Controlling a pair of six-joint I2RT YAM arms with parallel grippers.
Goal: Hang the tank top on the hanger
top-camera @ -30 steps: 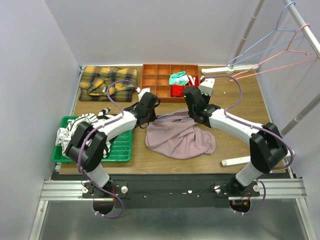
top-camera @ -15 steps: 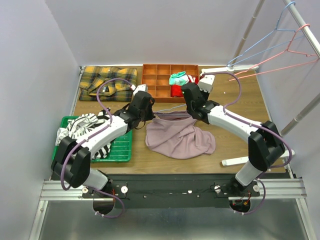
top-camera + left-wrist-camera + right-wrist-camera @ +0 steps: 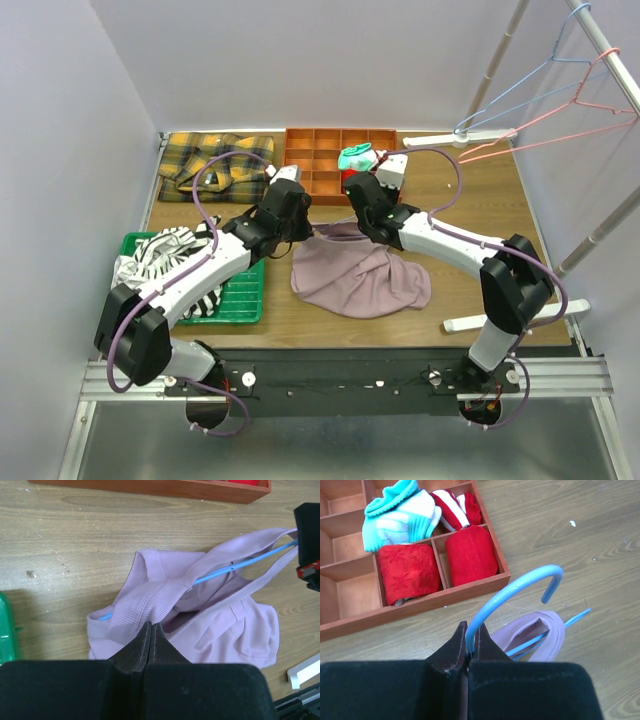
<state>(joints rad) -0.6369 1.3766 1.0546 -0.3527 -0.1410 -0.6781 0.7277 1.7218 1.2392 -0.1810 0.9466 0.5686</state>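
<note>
My right gripper (image 3: 469,630) clamps the hanger (image 3: 520,584) by its hook, the wire running inside the tank top (image 3: 225,630) toward my left gripper (image 3: 151,628), which pinches the fabric.

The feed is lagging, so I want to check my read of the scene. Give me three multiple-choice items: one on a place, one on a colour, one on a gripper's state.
1. Where does the black-and-white striped garment lie?
A. near left, in the green plastic tray
B. far right
C. dead centre

2. What colour is the thin wire hanger in the right gripper?
A. pink
B. light blue
C. white

3. The left gripper is:
A. wide open
B. shut on the mauve-pink tank top
C. shut on nothing

Answers:
1 A: the stripes are heaped on the tray's left end.
2 B: the blue hook rises from between the closed fingers.
3 B: its fingers pinch the top's ribbed edge.
</note>
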